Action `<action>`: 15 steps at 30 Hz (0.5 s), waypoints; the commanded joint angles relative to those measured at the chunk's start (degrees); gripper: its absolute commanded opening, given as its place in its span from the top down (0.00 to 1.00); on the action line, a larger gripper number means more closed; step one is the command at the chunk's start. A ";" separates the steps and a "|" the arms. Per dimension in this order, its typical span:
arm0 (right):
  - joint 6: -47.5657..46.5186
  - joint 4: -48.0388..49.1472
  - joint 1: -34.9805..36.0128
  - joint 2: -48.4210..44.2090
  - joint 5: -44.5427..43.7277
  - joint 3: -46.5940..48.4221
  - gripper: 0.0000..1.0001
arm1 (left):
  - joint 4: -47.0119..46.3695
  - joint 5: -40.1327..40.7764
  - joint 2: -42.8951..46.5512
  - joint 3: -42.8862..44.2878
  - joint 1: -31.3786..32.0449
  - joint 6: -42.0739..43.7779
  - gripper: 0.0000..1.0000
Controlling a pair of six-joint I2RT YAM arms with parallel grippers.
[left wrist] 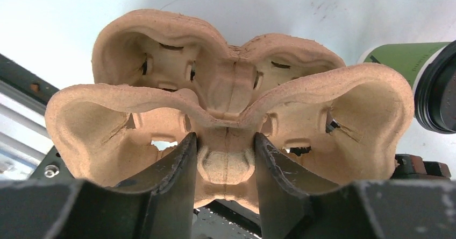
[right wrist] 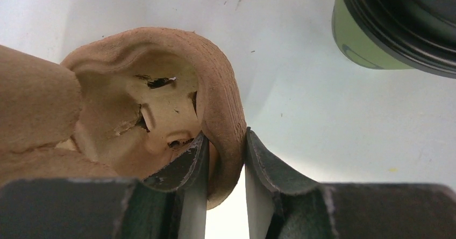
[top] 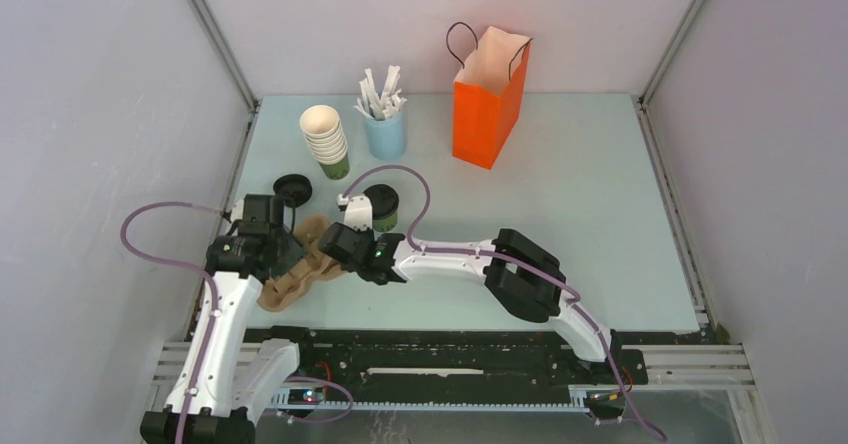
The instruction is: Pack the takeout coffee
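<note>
The takeout coffee (top: 381, 207), a small green cup with a black lid, stands upright on the table just behind my right gripper (top: 336, 243). It also shows at the right edge of the left wrist view (left wrist: 427, 83) and at the top right of the right wrist view (right wrist: 376, 40). No gripper holds the cup. Two brown pulp cup carriers are in my grippers, one in each. My left gripper (left wrist: 226, 155) is shut on one carrier's (left wrist: 226, 77) middle ridge. My right gripper (right wrist: 226, 150) is shut on the rim of one pocket of the other carrier (right wrist: 161, 88).
A loose black lid (top: 293, 188) lies behind the carriers. A stack of cream-and-green cups (top: 326, 142) and a light blue cup of white sticks (top: 384, 129) stand at the back. An open orange paper bag (top: 488, 99) stands at the back centre. Walls close off both sides.
</note>
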State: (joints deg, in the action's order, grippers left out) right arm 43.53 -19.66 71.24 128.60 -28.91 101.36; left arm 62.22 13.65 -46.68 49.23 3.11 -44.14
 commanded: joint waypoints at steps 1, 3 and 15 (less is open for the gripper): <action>-1.00 3.69 0.64 -0.84 -0.20 -0.18 1.00 | 3.10 5.42 0.26 6.31 0.84 0.51 1.00; 0.02 3.06 0.26 -0.31 2.29 0.66 1.00 | 4.37 9.80 0.47 9.06 0.87 1.47 1.00; 2.31 0.98 -0.67 2.04 7.71 7.04 1.00 | 7.30 31.62 -2.92 33.53 0.85 9.27 1.00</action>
State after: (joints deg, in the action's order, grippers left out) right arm 44.25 -19.97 70.48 129.47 -23.20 103.20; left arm 69.23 37.87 -49.52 77.06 3.75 -37.93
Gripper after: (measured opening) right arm 0.335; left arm 0.438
